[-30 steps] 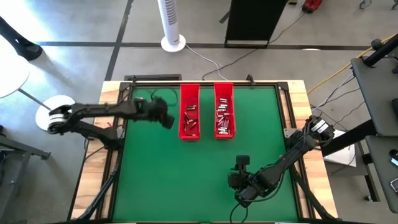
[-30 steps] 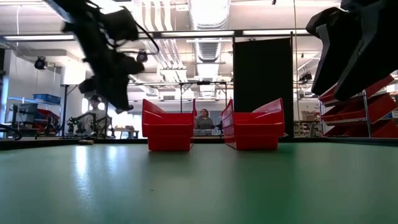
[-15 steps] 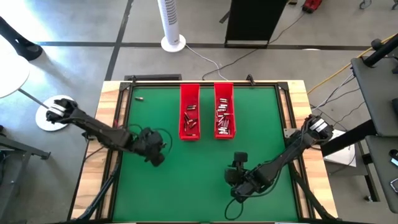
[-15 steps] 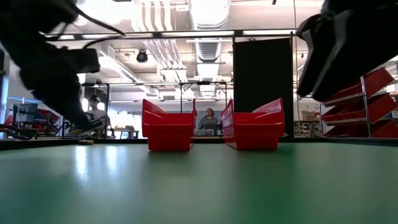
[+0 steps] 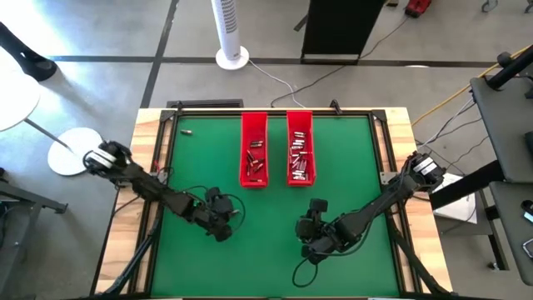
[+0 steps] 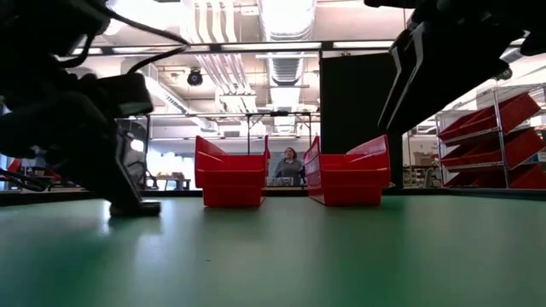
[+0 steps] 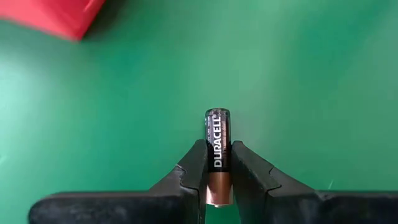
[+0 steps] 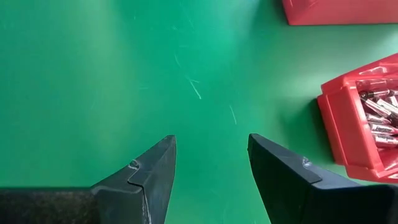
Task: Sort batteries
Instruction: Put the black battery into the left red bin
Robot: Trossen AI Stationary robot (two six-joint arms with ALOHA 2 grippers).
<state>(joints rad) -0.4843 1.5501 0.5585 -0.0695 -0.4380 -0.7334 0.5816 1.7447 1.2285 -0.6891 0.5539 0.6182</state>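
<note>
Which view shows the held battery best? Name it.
The left wrist view: the battery is near the centre of the frame, label readable, clamped by the left gripper. The high and low views show only the arm around it; the right wrist view misses it.

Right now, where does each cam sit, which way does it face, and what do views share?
High: overhead, straight down; both arms, two red trays, stray battery.
Low: table height, level across green mat; arms as dark shapes above.
Left wrist: looks past left gripper, shut on a Duracell battery.
Right wrist: past open right gripper to mat and trays.
Shared: high, low and right wrist all show the trays.
</note>
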